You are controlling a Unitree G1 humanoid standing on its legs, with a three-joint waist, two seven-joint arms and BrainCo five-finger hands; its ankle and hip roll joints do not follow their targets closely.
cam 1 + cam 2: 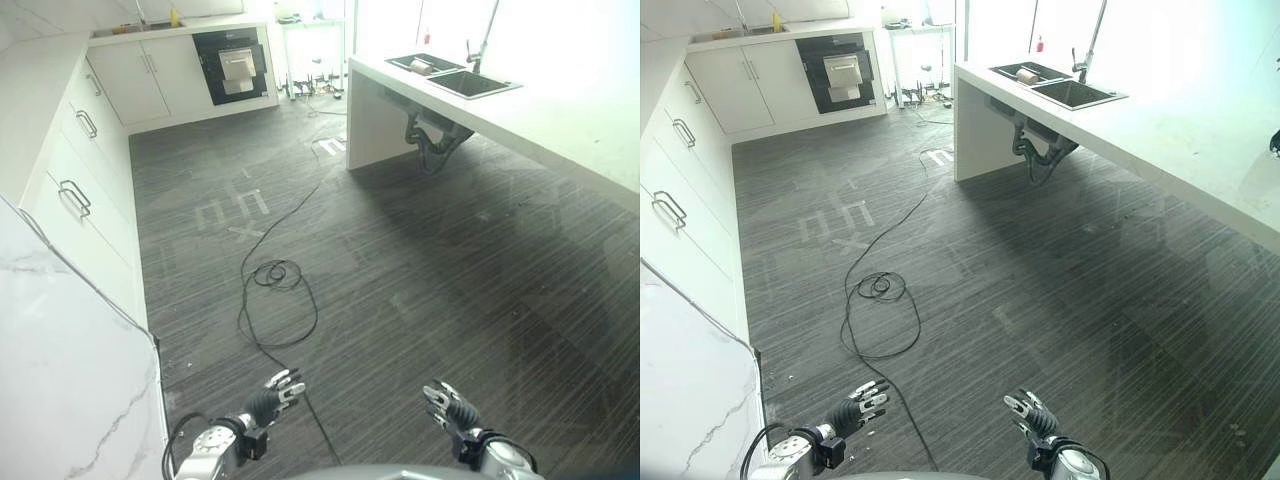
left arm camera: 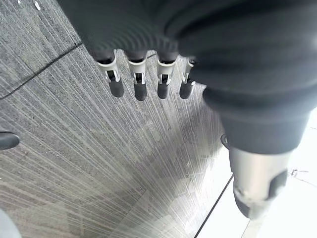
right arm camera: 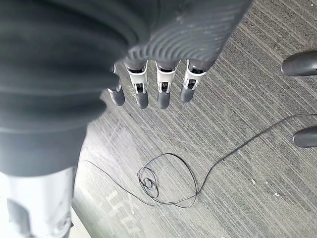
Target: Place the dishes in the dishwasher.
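Hands low over floor, eye views: left hand (image 1: 272, 397) and right hand (image 1: 448, 405) both empty, fingers straight. Dishwasher (image 1: 233, 64) far ahead-left at back wall; sink (image 1: 455, 75) on surface (image 1: 560, 120) ahead-right, nearer the right hand. Wrist views: fingers extended, holding nothing. Dishes can't be made out.

Floor (image 1: 420, 260): dark grey, matt, finely streaked like wood grain. Counter (image 1: 70, 400): white marble-look with grey veins, smooth. Cabinet fronts (image 1: 100, 150): plain white with metal handles.

A kitchen: white cabinets (image 1: 85, 150), built-in oven (image 1: 233, 65), island sink (image 1: 470, 82).
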